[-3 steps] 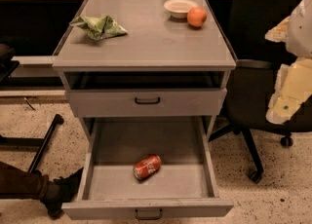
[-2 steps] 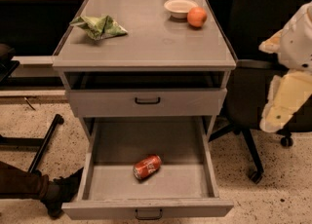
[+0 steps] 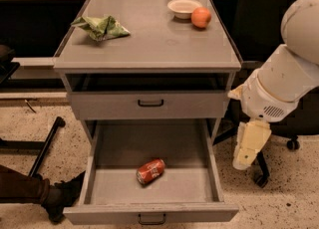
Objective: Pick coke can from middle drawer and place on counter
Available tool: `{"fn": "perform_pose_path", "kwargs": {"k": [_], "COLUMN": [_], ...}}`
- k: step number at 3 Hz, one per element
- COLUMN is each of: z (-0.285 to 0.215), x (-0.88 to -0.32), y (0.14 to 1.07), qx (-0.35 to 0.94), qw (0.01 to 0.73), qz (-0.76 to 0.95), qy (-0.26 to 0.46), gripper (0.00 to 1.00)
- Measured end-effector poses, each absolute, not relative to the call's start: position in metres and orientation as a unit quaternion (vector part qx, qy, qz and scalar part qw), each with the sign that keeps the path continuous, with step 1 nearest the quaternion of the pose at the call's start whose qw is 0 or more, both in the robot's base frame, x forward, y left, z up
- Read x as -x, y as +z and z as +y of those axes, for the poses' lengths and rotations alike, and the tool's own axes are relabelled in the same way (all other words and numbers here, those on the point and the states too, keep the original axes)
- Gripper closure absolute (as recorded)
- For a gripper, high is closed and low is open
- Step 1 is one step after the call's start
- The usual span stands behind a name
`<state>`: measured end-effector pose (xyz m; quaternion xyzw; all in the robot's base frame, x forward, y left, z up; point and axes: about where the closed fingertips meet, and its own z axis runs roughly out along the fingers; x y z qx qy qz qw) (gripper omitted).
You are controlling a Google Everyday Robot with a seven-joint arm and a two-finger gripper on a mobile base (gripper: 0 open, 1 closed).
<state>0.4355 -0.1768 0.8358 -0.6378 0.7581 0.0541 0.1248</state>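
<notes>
The coke can (image 3: 150,171) lies on its side near the middle of the open middle drawer (image 3: 149,212), which is pulled far out at the bottom of the camera view. The counter (image 3: 149,44) is the grey top of the cabinet above it. My gripper (image 3: 243,160) hangs down from the white arm at the right, outside the drawer's right wall and about level with it. It holds nothing and is well apart from the can.
On the counter lie a crumpled green bag (image 3: 100,26), a white bowl (image 3: 183,7) and an orange (image 3: 201,17). The top drawer (image 3: 149,104) sits above the open one. A black office chair (image 3: 291,143) stands behind my arm. A person's leg and shoe (image 3: 30,190) are at bottom left.
My arm has moved left and down, from the right edge of the view toward the cabinet's right side. The can and the drawers have not moved.
</notes>
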Motion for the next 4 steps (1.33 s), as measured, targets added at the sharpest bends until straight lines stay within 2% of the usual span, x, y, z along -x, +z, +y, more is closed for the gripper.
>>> {"fn": "perform_pose_path", "kwargs": {"k": [2,4], "z": [-0.168,-0.111], "x": [-0.435,-0.426], "y": [0.811,0.679], "qx": [0.645,0.710], "qw": [0.100,0.049], "qz": [0.755,0.693], "qy": [0.065,0.117], "gripper": [0.00,0.00]}}
